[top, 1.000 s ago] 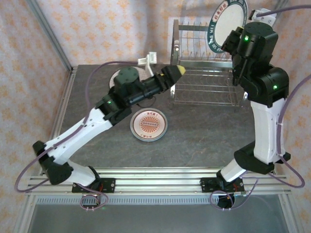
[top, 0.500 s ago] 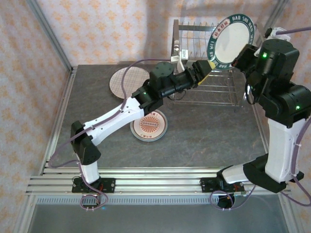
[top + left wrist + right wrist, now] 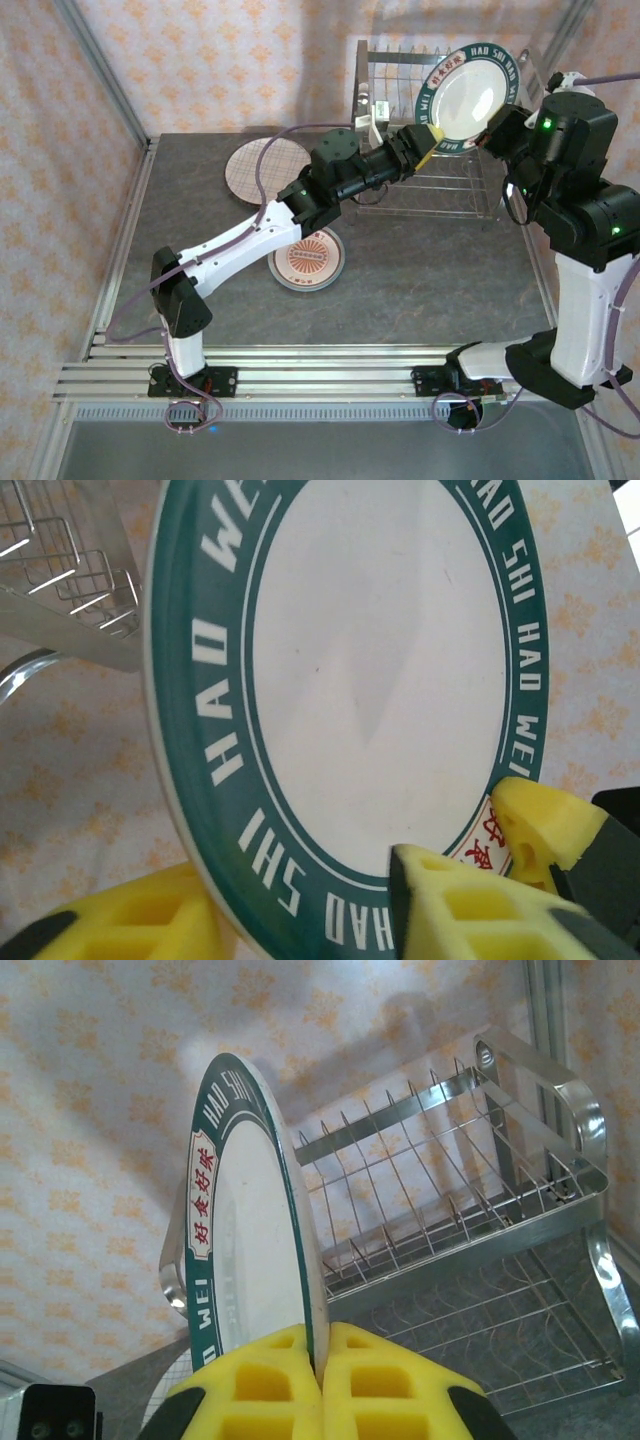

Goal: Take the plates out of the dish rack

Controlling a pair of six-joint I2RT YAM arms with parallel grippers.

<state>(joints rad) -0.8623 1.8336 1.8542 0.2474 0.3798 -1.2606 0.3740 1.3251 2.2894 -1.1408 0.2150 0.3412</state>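
Grey stone table (image 3: 420,280), orange-flowered walls (image 3: 200,60). My right gripper (image 3: 320,1345) pinches the green-rimmed plate (image 3: 255,1250), dish rack (image 3: 470,1200) beyond; my left gripper (image 3: 290,905) straddles its rim, grip unclear.

One dish rack (image 3: 430,190), two robot arms (image 3: 250,235) (image 3: 585,230) and three plates: a green-rimmed plate (image 3: 468,92) above the rack, two patterned plates (image 3: 262,168) (image 3: 307,258) on the table (image 3: 430,290) left of it.

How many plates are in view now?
3: green-rimmed plate held by right gripper by the dish rack; checked plate on table, back left; orange plate mid-table. More may be hidden.
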